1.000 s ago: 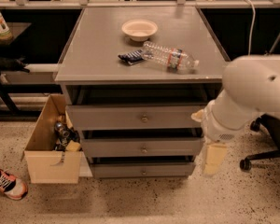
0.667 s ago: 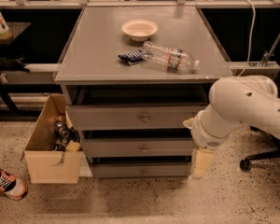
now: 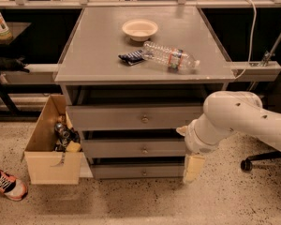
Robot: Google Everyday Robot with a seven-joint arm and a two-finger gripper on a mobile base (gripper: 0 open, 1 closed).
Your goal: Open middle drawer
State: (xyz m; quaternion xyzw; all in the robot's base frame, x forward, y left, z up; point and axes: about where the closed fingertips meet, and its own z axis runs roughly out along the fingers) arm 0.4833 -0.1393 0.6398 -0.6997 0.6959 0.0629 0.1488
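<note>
Wide grey wooden cabinet [image 3: 93, 55], flat matte top over three stacked drawers, standing above and to the left of the gripper. Smooth white robot arm [image 3: 239, 118], rounded and glossy, reaching in from the right and bent down at the wrist. Open cardboard box [image 3: 51, 165], far to the gripper's left, half filled with clutter. Middle drawer [image 3: 117, 149], plain flat grey front, just left of the gripper, right end closest. Cream, blocky gripper [image 3: 193, 168] pointing down beside the cabinet's lower right corner; open or closed cannot be told. Up on the top, well above: clear ribbed plastic bottle [image 3: 171, 57] on its side, round cream bowl [image 3: 139, 29], dark crumpled packet [image 3: 132, 56]. Small round metal knob [image 3: 144, 150] mid-front.
</note>
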